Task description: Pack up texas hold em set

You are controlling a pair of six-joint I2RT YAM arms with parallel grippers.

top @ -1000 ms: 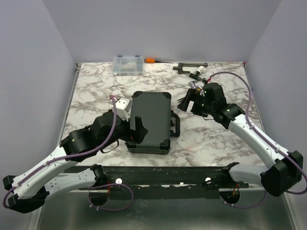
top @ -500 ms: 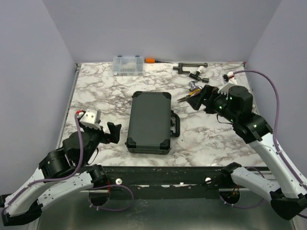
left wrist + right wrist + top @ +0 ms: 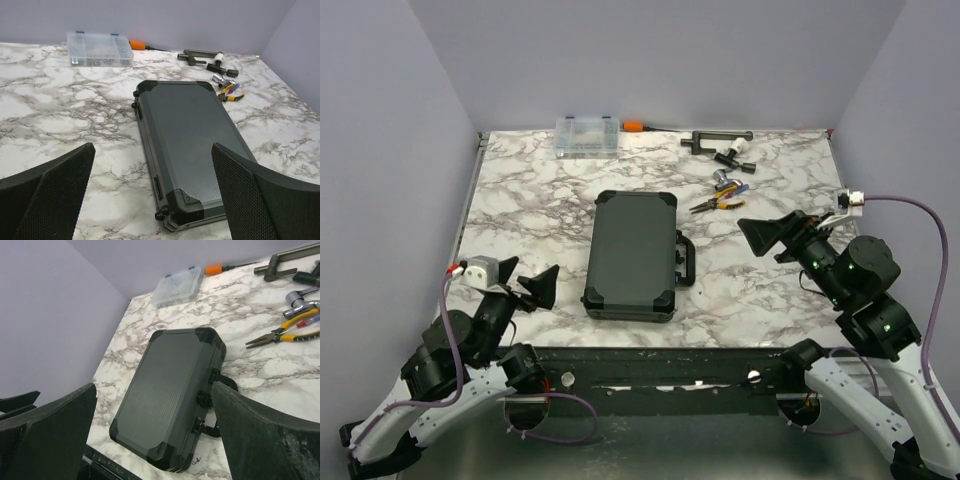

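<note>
The black hard briefcase [image 3: 633, 253] lies flat and closed in the middle of the marble table, its handle [image 3: 687, 258] towards the right. It also shows in the left wrist view [image 3: 192, 135] and the right wrist view [image 3: 165, 395]. My left gripper [image 3: 537, 287] is open and empty, raised near the table's front left, apart from the case; its wrist view [image 3: 152, 146] shows the jaws wide. My right gripper [image 3: 760, 236] is open and empty, raised right of the handle, with wide jaws in its wrist view [image 3: 154, 386]. The cards, triangles, disc and small boxes are out of view.
A clear plastic compartment box [image 3: 587, 135] and an orange-handled screwdriver [image 3: 635, 126] lie at the back edge. A black clamp [image 3: 717, 139], a chrome socket piece [image 3: 725, 180] and yellow-handled pliers [image 3: 718, 204] lie at the back right. Grey walls stand on three sides.
Both arms have moved outwards to the sides. The left gripper has left the case's front left side and the right gripper has moved away from the pliers. The case has stayed closed.
</note>
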